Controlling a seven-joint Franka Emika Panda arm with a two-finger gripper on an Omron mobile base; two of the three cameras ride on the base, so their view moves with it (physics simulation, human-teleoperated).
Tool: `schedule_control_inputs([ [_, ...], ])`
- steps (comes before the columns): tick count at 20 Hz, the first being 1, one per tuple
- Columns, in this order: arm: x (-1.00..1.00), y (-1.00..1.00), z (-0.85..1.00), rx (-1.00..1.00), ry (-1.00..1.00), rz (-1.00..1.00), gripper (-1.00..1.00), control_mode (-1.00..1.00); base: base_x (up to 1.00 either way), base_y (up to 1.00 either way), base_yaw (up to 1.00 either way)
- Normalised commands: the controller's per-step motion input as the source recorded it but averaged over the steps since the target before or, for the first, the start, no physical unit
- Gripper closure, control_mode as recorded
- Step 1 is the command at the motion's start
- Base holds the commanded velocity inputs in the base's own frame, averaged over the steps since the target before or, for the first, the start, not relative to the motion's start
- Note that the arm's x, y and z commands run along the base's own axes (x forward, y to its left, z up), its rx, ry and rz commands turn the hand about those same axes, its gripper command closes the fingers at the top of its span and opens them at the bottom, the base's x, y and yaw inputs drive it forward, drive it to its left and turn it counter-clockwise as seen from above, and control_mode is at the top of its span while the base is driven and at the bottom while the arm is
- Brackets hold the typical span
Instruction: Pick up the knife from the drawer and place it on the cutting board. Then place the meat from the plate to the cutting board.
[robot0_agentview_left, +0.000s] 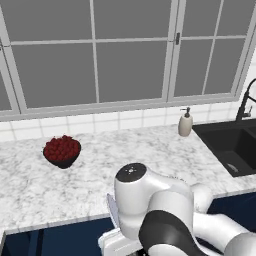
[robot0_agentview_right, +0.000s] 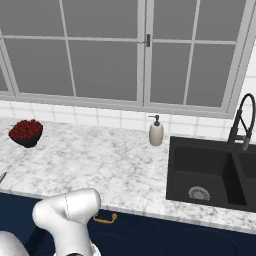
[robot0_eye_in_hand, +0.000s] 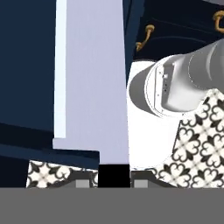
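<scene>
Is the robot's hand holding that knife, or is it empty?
Holding it. In the hand view the hand is closed on the knife's black handle, the broad pale blade running straight out from it, past the dark blue cabinet fronts.

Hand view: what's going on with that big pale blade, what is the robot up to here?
The hand is shut on the knife: the black handle sits between its fingertips and the broad silver-grey blade runs up along the navy cabinet fronts. The blade tip peeks out beside the arm, seen against the countertop. On the marble counter stand a bowl of red berries and a soap dispenser.
</scene>
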Motion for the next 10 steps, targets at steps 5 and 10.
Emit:
schedule_control_inputs([
  [5,0.69,-0.6,0.32,0.0,0.0,-0.2,1.0,-1.0,0.0,0.0,0.0],
  [10,0.65,-0.25,0.16,0.0,0.0,-0.14,1.0,-1.0,0.0,0.0,0.0],
])
